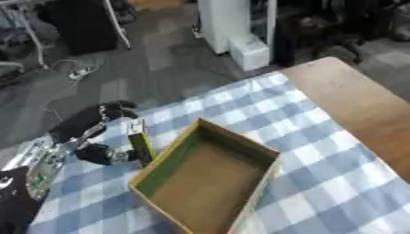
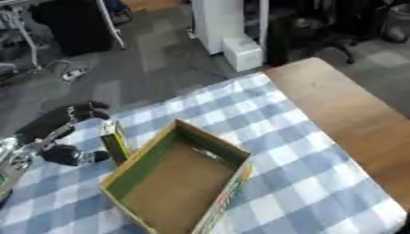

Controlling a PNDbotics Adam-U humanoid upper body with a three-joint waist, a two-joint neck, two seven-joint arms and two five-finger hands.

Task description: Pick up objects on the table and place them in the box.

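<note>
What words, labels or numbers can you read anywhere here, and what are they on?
None can be read.
Small packet held in the left hand: a pale patch near its top, too blurred to read.
Cardboard box: colored print along its outer right side, not readable.

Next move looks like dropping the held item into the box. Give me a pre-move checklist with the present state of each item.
1. Left hand holds the small green packet: ok, fingers curled round it.
2. Packet above the box opening: not ok, it sits just outside the left wall.
3. Box open, inside free: ok, nothing visible in it.
4. Box flat on the checked cloth: ok.
5. Right hand out of the way: cannot tell, it shows in no view.
</note>
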